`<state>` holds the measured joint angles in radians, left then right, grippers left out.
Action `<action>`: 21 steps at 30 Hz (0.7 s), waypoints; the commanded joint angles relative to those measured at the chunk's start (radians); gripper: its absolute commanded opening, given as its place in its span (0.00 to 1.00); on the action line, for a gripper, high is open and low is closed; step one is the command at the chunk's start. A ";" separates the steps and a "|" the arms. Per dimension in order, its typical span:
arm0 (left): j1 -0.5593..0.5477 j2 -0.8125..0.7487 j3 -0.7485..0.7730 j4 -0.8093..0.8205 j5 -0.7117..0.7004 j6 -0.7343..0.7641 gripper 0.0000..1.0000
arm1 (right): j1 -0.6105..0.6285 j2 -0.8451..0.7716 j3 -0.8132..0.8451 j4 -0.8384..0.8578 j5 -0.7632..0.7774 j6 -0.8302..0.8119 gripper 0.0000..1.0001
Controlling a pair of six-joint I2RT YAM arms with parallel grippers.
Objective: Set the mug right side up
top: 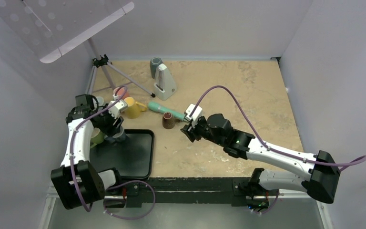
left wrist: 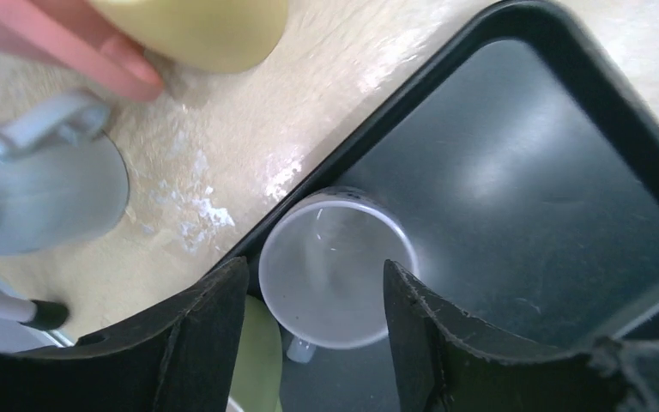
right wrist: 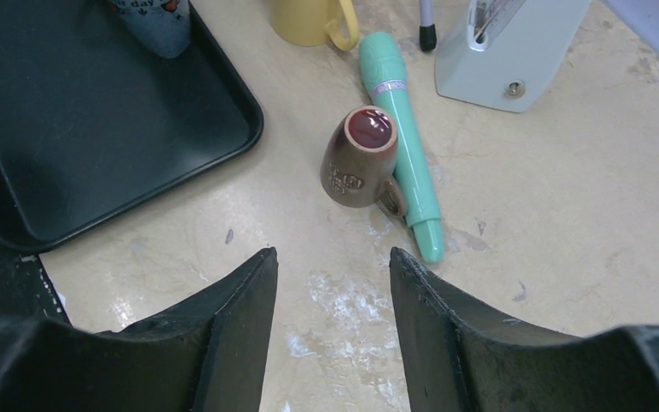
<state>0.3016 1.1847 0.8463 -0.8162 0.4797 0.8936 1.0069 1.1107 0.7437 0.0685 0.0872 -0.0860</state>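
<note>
A brown mug stands upside down on the tan table, its reddish base facing up and its handle against a teal wand. My right gripper hangs open just short of it, nothing between its fingers. In the far left corner of the black tray, a pale grey mug stands upright, mouth up. My left gripper is open above it, one finger on each side, with gaps showing.
A teal wand lies beside the brown mug. A yellow mug, a pink one, a grey-blue one and a green one crowd the tray's far left. A white wedge-shaped device and a tripod stand behind.
</note>
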 commanded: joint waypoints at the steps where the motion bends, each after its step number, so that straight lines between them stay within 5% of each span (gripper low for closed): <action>1: -0.001 -0.049 0.160 -0.298 0.190 0.213 0.66 | -0.024 -0.025 0.016 0.030 0.036 0.030 0.55; 5: -0.190 -0.026 0.306 -0.307 0.220 0.012 0.98 | -0.112 -0.033 0.000 0.021 0.038 0.078 0.57; 12: -0.612 0.187 0.465 -0.141 -0.005 -0.256 1.00 | -0.264 -0.048 -0.047 0.045 -0.024 0.204 0.59; 21: -0.827 0.454 0.639 -0.075 -0.043 -0.125 1.00 | -0.326 -0.108 -0.111 0.020 -0.023 0.296 0.60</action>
<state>-0.4404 1.6367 1.4281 -0.9337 0.4610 0.6930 0.6907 1.0561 0.6624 0.0711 0.0772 0.1432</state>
